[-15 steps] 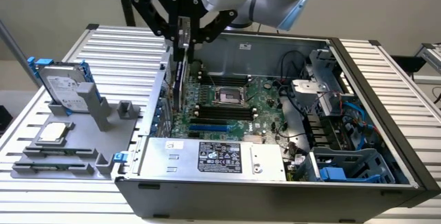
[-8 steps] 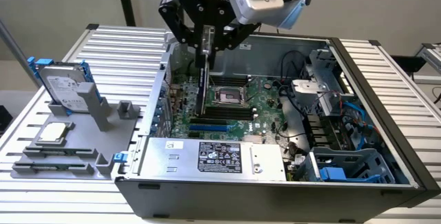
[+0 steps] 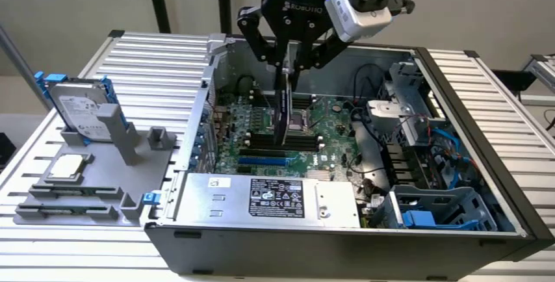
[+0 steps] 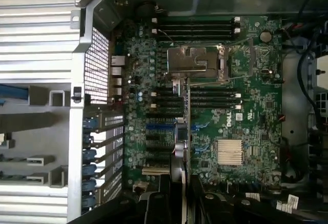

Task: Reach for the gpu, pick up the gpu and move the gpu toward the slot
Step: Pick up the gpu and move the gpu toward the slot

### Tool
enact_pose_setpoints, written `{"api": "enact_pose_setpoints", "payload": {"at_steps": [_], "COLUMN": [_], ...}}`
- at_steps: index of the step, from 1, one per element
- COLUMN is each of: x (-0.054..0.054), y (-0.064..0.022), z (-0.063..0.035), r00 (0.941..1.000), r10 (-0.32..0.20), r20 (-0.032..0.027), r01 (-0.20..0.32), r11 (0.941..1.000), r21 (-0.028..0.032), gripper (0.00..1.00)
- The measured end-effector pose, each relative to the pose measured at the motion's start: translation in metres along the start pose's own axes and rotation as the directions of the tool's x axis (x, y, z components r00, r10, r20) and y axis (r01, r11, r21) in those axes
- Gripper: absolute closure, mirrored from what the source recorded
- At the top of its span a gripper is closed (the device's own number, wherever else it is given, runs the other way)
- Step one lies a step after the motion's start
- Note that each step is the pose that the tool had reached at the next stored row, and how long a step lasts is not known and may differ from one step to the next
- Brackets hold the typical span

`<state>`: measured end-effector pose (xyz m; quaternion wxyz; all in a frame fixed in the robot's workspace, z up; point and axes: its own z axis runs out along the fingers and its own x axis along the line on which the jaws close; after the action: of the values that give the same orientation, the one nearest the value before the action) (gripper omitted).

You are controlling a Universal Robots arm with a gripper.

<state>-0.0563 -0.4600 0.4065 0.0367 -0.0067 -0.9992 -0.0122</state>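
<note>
My gripper point(image 3: 290, 61) hangs over the open computer case, shut on the gpu point(image 3: 282, 110). The gpu is a thin card held on edge and pointing down toward the motherboard point(image 3: 325, 129). Its lower end hovers above the memory slots, just short of the blue expansion slot point(image 3: 262, 162). The wrist view looks along the gpu point(image 4: 185, 131) edge-on, a narrow strip running between my dark fingers point(image 4: 154, 206) out over the motherboard point(image 4: 246, 106), close to the blue slot point(image 4: 159, 127).
The case wall point(image 3: 208, 93) and the silver power supply point(image 3: 269, 197) border the board. Cables and a drive cage point(image 3: 433, 210) crowd the exterior view's right. On a grey fixture point(image 3: 95, 191) outside the case stand a hard drive with blue rails point(image 3: 80, 106) and a processor chip point(image 3: 69, 165).
</note>
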Motion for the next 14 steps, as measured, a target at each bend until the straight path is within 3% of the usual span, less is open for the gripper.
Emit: {"api": "enact_pose_setpoints", "payload": {"at_steps": [9, 14], "x": [-0.017, -0.021], "y": [0.0336, 0.0437], "z": [0.0116, 0.0158], "r00": [1.0000, 1.0000], "r10": [0.000, -0.002], "r20": [0.0000, 0.0000], "r01": [0.000, 0.002], "r11": [1.0000, 1.0000], "r21": [0.0014, 0.0022], "gripper": [0.74, 0.74]}}
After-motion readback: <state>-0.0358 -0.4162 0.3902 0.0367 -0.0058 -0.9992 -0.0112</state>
